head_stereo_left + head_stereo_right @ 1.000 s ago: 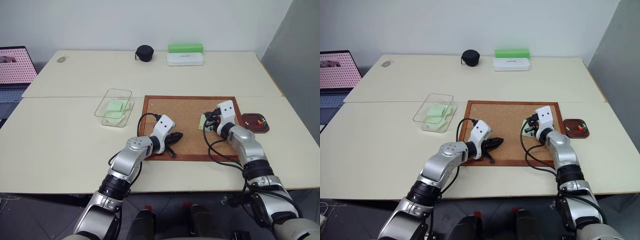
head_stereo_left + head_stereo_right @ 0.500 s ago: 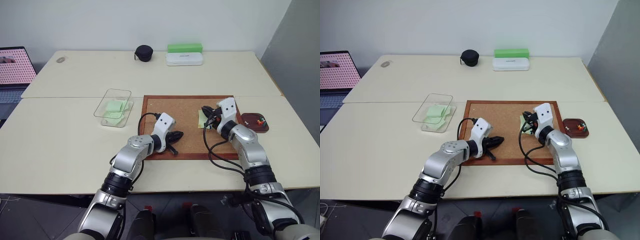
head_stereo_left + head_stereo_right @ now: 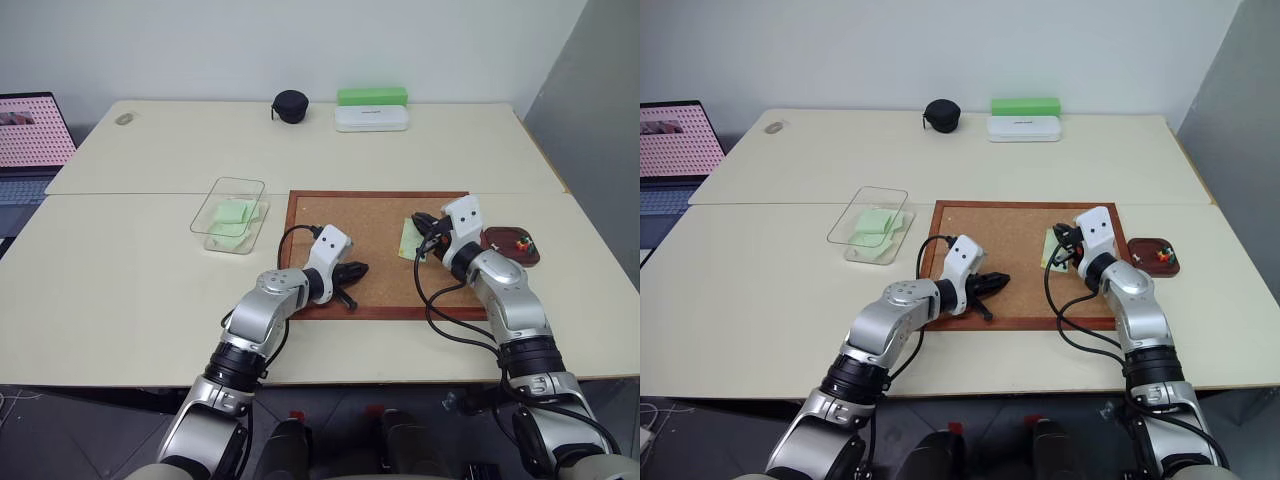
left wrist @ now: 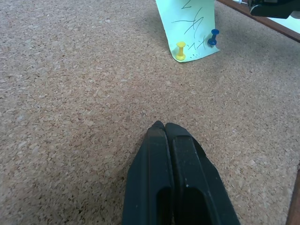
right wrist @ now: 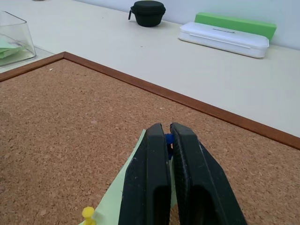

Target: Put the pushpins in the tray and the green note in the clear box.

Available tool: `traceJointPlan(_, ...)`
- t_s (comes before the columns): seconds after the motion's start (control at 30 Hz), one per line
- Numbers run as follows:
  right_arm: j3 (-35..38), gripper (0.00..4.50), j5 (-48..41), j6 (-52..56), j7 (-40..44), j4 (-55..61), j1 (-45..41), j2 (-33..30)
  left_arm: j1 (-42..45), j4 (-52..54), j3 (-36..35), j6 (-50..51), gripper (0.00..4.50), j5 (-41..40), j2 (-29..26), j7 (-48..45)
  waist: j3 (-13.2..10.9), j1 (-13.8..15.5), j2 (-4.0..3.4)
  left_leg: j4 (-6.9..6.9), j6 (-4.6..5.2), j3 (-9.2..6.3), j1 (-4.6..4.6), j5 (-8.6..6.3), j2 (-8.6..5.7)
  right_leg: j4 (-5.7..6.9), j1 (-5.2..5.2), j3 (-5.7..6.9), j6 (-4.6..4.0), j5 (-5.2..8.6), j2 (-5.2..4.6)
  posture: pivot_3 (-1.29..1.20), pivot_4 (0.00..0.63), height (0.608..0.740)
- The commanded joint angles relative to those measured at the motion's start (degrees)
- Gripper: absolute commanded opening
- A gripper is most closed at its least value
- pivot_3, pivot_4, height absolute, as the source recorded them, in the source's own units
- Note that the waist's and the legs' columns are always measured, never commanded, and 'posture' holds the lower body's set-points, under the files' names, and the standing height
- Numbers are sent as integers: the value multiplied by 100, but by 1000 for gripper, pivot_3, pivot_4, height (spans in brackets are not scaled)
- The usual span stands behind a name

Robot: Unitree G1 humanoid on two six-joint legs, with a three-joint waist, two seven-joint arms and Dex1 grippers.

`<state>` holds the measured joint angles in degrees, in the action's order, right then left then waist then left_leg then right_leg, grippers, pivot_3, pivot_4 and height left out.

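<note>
The green note (image 4: 187,23) lies on the right half of the corkboard (image 3: 340,225), held by a yellow pushpin (image 4: 180,49) and a blue pushpin (image 4: 213,37). My right gripper (image 3: 420,224) hangs shut just above the note (image 3: 407,238), level, pointing left. Another blue pin's head (image 5: 168,139) shows through the slit between its fingers; in the left wrist view the first blue pin stands in the paper with nothing around it. My left gripper (image 3: 360,270) is shut and empty over the board's near middle. The tray (image 3: 530,258), right of the board, holds red and green pins. The clear box (image 3: 240,182), left of the board, holds green slips.
A black round case (image 3: 290,106), a white oblong case (image 3: 371,118) and a bright green block (image 3: 372,96) sit at the table's far edge. A laptop (image 3: 30,130) stands at the far left. Cables loop from both wrists over the board's front edge.
My right hand has lifted a little and drawn back toward the tray side, still shut. The left arm has stayed in place.
</note>
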<state>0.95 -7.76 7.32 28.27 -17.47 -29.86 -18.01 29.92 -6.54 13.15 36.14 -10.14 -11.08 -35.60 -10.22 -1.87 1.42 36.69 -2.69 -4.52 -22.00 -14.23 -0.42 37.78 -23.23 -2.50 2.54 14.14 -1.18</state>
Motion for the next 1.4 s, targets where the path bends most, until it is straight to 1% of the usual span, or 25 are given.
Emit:
traceJointPlan(0.03,38,39,37,-38,-20,144,-130,-67,9,-68,63,46,0,39,5,-3,0,1,0,0,0,0,0,0,0,0,0,0,0,0,0,0,150,740)
traceJointPlan(0.4,-305,39,252,249,164,122,-45,-87,-55,49,62,53,0,51,-6,46,0,1,0,0,0,0,0,0,0,0,0,0,0,0,0,0,150,740)
traceJointPlan(0.93,-217,39,359,140,9,8,-130,-229,-67,39,68,33,0,64,-6,57,0,2,0,0,0,0,0,0,1,0,0,0,0,0,0,0,150,740)
traceJointPlan(1.4,-200,39,307,129,14,2,-145,-156,-92,68,81,29,0,85,-32,63,0,2,0,0,0,0,0,0,1,0,0,0,0,0,0,0,150,740)
